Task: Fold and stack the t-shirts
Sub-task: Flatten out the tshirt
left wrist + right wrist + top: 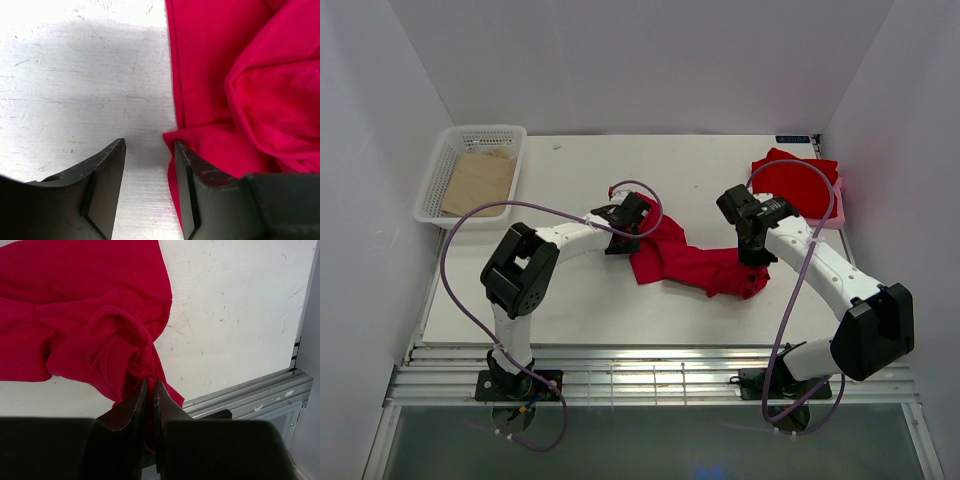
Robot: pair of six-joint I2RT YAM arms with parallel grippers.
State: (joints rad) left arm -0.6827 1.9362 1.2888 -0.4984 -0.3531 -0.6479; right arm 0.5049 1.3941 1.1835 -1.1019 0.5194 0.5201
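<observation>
Clamping the crumpled t-shirt (690, 262), right tool (151, 384) hides the pinched fold; left tool (150, 144) gapes alongside.

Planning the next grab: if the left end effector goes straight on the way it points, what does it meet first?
Probably the shirt: its edge lies at one finger of the left end effector; the open gap faces bare table. Depth is unclear.

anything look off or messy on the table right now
Yes. The red t-shirt in the middle is crumpled and twisted into a rope-like bunch rather than lying flat. The right gripper has its jaws shut on a bunched fold of it; the left gripper sits open at its other edge, holding nothing.
</observation>
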